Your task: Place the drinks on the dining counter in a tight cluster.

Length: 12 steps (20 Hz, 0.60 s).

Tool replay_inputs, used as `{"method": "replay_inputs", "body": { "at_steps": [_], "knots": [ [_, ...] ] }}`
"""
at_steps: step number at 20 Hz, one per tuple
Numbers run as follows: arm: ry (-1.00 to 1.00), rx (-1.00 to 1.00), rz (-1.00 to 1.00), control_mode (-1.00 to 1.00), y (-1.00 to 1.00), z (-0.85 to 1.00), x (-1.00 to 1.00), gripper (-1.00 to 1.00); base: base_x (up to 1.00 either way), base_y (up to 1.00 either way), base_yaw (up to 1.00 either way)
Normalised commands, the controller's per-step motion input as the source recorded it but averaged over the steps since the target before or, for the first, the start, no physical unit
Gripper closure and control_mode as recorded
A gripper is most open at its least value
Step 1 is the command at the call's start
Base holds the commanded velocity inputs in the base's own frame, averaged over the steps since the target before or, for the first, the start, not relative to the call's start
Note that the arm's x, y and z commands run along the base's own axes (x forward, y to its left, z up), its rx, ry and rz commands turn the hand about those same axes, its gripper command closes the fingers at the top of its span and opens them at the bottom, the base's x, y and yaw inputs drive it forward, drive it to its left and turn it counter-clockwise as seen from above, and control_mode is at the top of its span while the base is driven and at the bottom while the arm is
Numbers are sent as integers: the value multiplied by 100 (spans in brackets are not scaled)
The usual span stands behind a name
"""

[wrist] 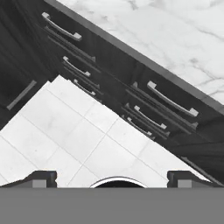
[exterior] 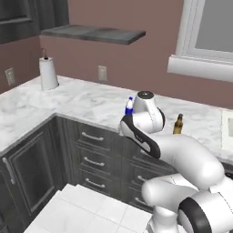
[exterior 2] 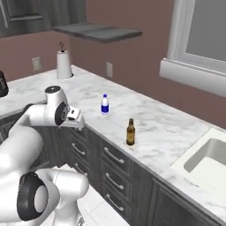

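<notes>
Reaching from here with jaws spread wide and pointed at the floor, the gripper (wrist: 112,177) could topple the slim brown beer bottle (exterior 2: 130,132) standing on the marble worktop (exterior 2: 167,128), right of the blue-capped water bottle (exterior 2: 104,105).

I'm looking at a home kitchen: marble countertop (exterior 2: 163,128) over dark drawers (exterior 2: 112,170), sink (exterior 2: 207,165), paper-towel roll (exterior: 48,73), tiled floor (wrist: 65,135).
</notes>
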Motion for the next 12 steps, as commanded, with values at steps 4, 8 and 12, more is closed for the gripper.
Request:
{"method": "replay_inputs", "body": {
  "at_steps": [4, 8, 12],
  "knots": [
    [0, 0, 0, 100, 0, 0, 0, -100, 53, 46, -45],
    [0, 0, 0, 100, 0, 0, 0, -100, 54, 39, -53],
    [0, 0, 0, 100, 0, 0, 0, -100, 53, 36, -54]
  ]
}}
